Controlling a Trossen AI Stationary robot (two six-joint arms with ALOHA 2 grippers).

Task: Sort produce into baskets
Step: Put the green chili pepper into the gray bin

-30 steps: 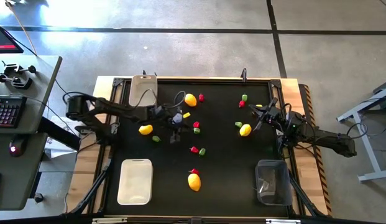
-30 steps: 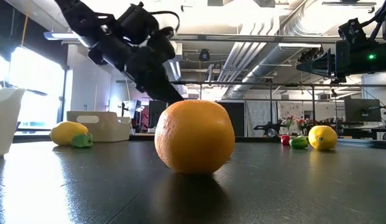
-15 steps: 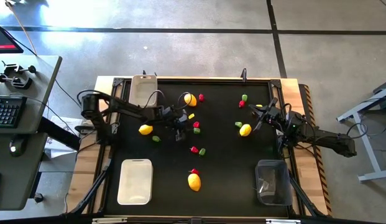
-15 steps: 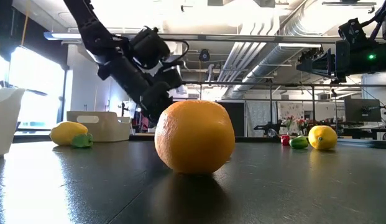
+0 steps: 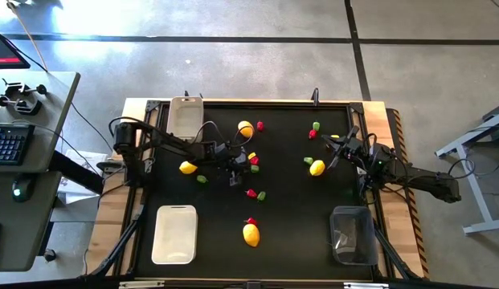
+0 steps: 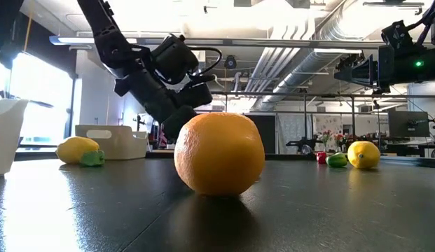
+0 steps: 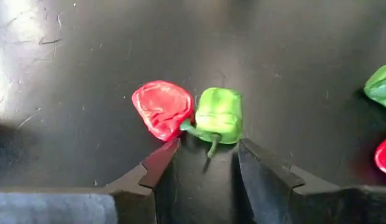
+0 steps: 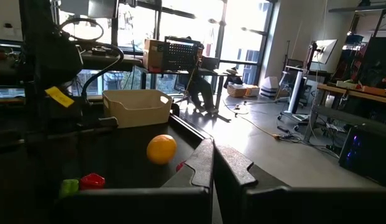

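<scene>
My left gripper [image 7: 208,160] is open and tipped down over the black mat [image 5: 289,217] near its middle [image 5: 244,164]. A small red piece [image 7: 161,109] and a green pepper [image 7: 219,114] lie side by side just beyond its fingertips. The pepper's stem [image 7: 211,147] points into the gap between them. In the low view a big orange fruit [image 6: 219,154] hides this gripper. My right gripper [image 8: 212,167] is shut and waits level above the table's right side [image 5: 339,149]. The beige tub [image 5: 186,116], the white tray [image 5: 174,234] and the transparent bin [image 5: 352,235] stand along the edges.
More produce lies scattered on the mat: yellow ovals [image 5: 246,128] [image 5: 187,167] [image 5: 316,168] [image 5: 251,234], red pieces [image 5: 259,126] [image 5: 251,193] and green pieces [image 5: 202,179] [image 5: 261,195] [image 5: 316,126]. A desk with a keyboard [image 5: 8,144] stands left of the table.
My left gripper has sunk toward the mat and reached toward the table's right edge, tipping further down, and now stands at the red and green pair. Nothing on the mat has moved.
</scene>
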